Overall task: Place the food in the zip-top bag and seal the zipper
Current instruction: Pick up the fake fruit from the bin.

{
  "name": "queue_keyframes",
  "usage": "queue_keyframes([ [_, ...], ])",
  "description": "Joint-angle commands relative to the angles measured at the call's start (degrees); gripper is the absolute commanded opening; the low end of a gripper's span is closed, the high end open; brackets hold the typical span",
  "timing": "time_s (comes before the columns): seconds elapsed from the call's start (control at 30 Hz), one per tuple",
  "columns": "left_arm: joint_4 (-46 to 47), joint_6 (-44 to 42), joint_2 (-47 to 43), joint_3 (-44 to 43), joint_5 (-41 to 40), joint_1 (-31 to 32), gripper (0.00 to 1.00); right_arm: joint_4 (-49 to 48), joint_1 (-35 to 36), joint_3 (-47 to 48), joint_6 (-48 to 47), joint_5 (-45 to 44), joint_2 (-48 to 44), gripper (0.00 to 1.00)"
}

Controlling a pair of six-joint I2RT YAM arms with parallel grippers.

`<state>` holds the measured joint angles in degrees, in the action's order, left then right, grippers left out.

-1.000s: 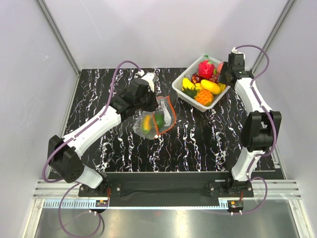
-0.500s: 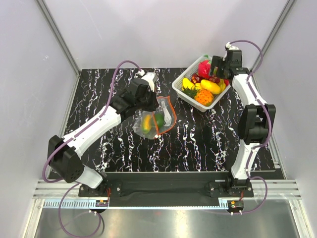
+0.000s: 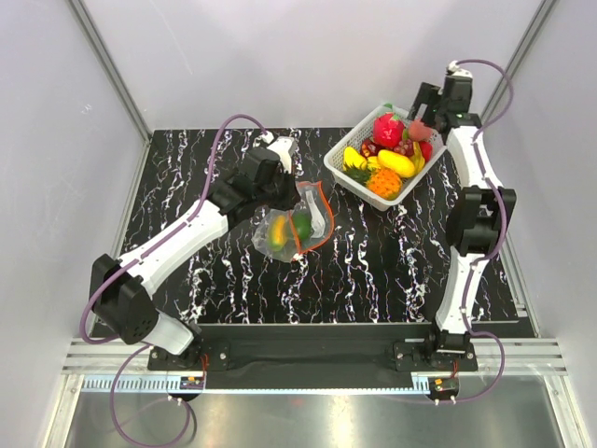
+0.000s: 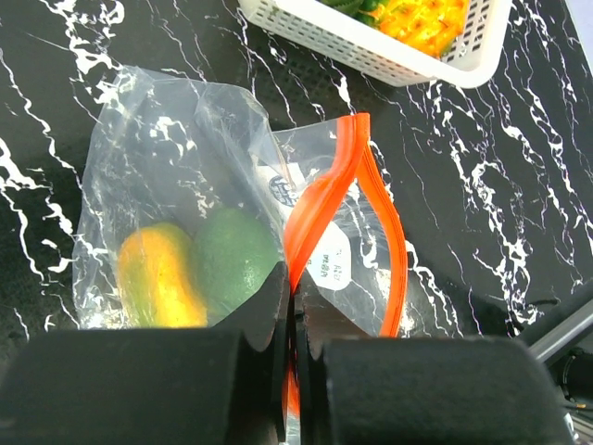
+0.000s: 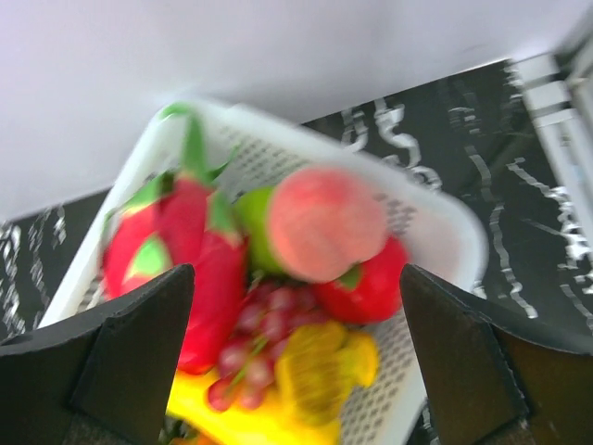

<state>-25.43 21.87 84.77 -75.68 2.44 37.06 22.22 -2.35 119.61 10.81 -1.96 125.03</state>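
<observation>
Pink glossy toy peach (image 5: 324, 222), topping the white slotted plastic basket (image 3: 340, 170) at the far right corner of the bench (image 3: 401, 271), is framed directly below the wide-spread right gripper (image 5: 296, 273), while the clear crinkly zip-top bag (image 4: 176, 167) is held mid-bench by its red-orange zipper (image 4: 324, 195), pinched in the left gripper (image 4: 292, 278).

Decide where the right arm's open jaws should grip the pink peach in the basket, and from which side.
Likely across the round middle of the peach, coming down from above: it sits atop the pile in the basket, its upper half clear of the dragon fruit and red fruit beside it.
</observation>
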Motion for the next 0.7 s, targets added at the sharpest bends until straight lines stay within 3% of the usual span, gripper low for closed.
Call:
queue_keyframes([
  [0.0, 3.5, -0.6, -1.6, 0.2, 2.6, 0.0, 0.04, 1.2, -2.4, 5.6, 2.0, -0.3, 3.2, 1.00],
  [0.37, 4.2, -0.8, -1.4, 0.5, 2.7, 0.0, 0.04, -1.4, -4.2, 9.6, 0.9, 9.1, 10.1, 1.00],
  [0.67, 4.7, -1.0, -0.2, -0.3, 2.8, 0.0, 0.04, -1.7, -4.2, 12.2, 2.2, 7.1, 15.5, 0.99],
])
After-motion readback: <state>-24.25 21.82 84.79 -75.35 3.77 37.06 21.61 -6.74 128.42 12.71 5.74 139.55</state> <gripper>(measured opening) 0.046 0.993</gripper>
